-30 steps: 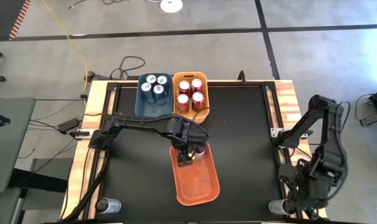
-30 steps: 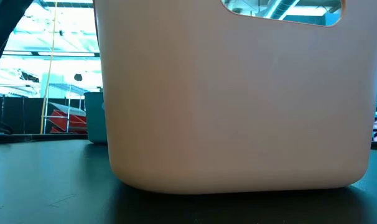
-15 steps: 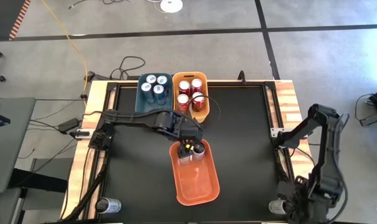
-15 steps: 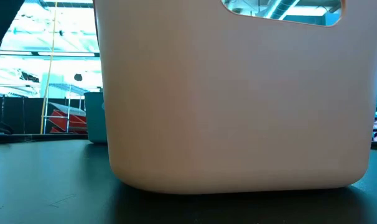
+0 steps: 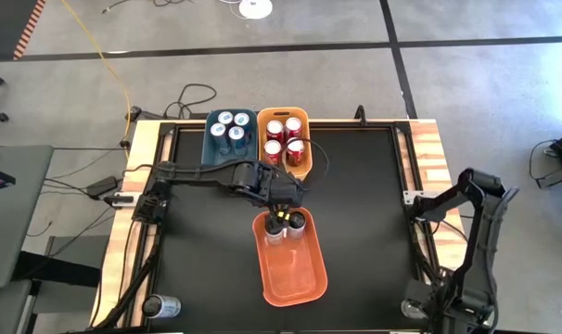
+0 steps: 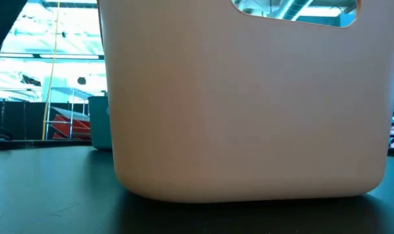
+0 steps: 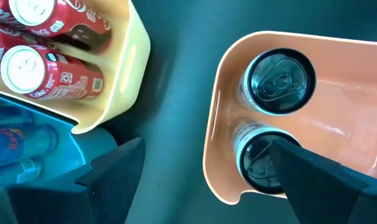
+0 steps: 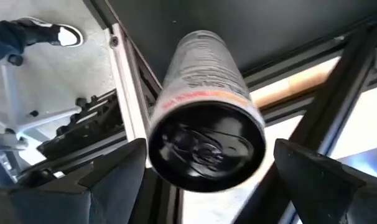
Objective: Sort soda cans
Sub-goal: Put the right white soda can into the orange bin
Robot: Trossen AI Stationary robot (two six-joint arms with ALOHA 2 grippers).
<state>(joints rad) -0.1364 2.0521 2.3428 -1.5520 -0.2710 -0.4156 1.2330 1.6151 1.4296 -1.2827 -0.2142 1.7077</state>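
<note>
The left gripper (image 5: 283,215) hangs over the far end of the orange bin (image 5: 304,278) at mid-counter, its fingers (image 7: 114,171) spread wide and holding nothing. Under it stand two dark grey cans (image 7: 280,79) side by side against that end wall of the bin, upright, tops showing — in the wrist view one of them is partly hidden behind a finger.

At the far edge of the black counter (image 5: 355,204) the blue bin (image 5: 212,153) holds four blue cans (image 5: 233,130) and the yellow bin (image 5: 304,167) just beside it holds four red cans (image 5: 284,139), all standing.

The right gripper (image 8: 207,168) is down at the counter's near right corner, past the edge. A silver can (image 8: 204,134) with a dark top stands between its fingers (image 8: 114,180), which stand apart on either side of it; whether they press on it I cannot tell. Another silver can (image 5: 160,305) stands upright off the near left corner.

The low view is filled by the orange bin's wall (image 6: 249,104).
</note>
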